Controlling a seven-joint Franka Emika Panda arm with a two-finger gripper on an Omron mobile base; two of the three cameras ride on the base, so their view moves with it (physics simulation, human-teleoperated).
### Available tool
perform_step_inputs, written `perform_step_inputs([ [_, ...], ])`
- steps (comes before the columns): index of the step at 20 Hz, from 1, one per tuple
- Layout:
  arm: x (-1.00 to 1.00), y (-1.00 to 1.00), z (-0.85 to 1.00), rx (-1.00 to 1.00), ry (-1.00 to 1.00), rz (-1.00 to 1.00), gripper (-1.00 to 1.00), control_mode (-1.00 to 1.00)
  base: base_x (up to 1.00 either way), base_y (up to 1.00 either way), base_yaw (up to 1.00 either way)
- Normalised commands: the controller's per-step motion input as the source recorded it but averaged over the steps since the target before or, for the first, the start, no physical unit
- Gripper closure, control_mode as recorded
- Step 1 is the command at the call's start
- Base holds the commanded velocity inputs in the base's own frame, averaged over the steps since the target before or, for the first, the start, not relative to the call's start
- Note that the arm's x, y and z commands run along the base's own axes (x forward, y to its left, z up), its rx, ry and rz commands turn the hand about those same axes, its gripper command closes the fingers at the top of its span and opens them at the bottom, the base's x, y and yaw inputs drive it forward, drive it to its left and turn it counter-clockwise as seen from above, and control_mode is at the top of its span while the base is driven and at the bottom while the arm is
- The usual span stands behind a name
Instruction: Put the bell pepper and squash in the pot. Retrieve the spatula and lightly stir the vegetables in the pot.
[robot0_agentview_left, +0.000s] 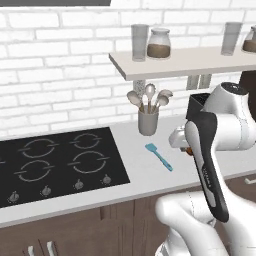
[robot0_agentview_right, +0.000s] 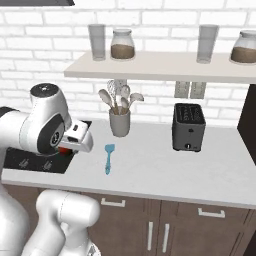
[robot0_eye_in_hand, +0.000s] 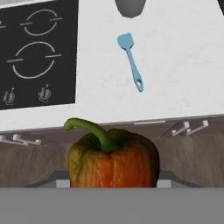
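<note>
The pepper (robot0_eye_in_hand: 113, 158) is orange-red with green patches and a curved green stem, and sits right at the gripper (robot0_eye_in_hand: 113, 183); the fingertips are hidden, so I cannot tell whether the gripper holds it. Beyond it the blue spatula (robot0_eye_in_hand: 130, 60) lies flat on the white counter (robot0_eye_in_hand: 183, 65), beside the black cooktop (robot0_eye_in_hand: 39, 52) and below the grey utensil cup (robot0_agentview_left: 148, 121).

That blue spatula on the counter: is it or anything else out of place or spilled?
Nothing is spilled or damaged. The spatula lies flat on the counter beside the utensil cup. The bell pepper sits close before the hand camera, above the cabinet fronts, apparently carried.
</note>
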Motion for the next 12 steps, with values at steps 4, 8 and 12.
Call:
perform_step_inputs([
  [4, 0.0, 0.0, 0.06, -0.01, -0.01, 0.0, 1.0, -1.0, 0.0, 0.0, 0.0],
  [8, 0.0, 0.0, 0.0, 0.0, 0.0, 0.0, 1.0, -1.0, 0.0, 0.0, 0.0],
  [12, 0.0, 0.0, 0.0, 0.0, 0.0, 0.0, 1.0, -1.0, 0.0, 0.0, 0.0],
])
